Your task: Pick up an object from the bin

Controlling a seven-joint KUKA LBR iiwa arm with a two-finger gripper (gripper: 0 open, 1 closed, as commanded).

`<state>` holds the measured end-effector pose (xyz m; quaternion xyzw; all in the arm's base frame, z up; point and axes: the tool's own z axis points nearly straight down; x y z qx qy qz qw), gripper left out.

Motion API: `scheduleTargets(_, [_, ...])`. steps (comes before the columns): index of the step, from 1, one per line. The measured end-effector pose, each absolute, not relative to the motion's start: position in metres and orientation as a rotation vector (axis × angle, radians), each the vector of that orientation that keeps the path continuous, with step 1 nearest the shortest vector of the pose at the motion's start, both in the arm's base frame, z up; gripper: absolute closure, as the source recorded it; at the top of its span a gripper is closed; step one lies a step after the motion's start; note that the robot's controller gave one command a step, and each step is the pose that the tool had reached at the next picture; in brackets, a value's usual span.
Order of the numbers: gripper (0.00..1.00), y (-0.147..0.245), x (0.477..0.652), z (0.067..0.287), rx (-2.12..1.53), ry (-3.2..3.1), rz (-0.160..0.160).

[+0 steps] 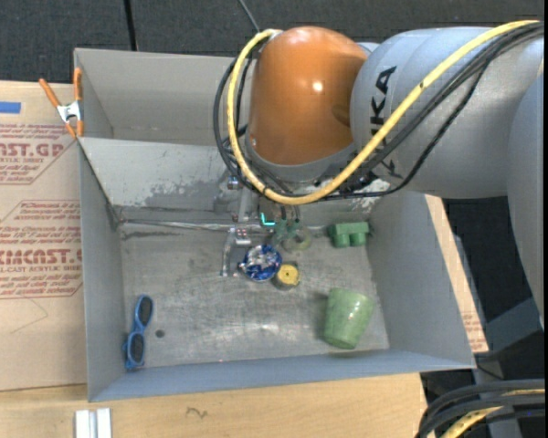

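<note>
End effector (263, 237) sat low at frame centre under the orange wrist cover (301, 94); wide or narrow, could not tell. A small blue-and-white object (258, 264) lay just below it in frame, with a yellow piece (288, 276) just right of that. Probably best to centre on the blue item, clear of the yellow piece, then close and lift straight.

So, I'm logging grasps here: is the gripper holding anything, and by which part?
Cannot be told. The gripper sits low at a small blue-and-white round thing near the middle of the bin, beside a yellow piece, but no hold on it is visible.
</note>
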<state>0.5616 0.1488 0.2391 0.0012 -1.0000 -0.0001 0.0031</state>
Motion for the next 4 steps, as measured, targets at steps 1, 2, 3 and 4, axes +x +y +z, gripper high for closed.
scheduleTargets(1, [0.00, 0.070, 0.566, 0.163, 0.093, -3.134, 0.005])
scheduleTargets(2, [0.00, 0.038, 0.588, 0.072, 0.046, -3.149, -0.004])
scheduleTargets(3, [1.00, 0.039, 0.588, 0.075, 0.051, -3.147, -0.004])
scheduleTargets(4, [1.00, 0.062, 0.588, 0.246, 0.221, -3.146, -0.002])
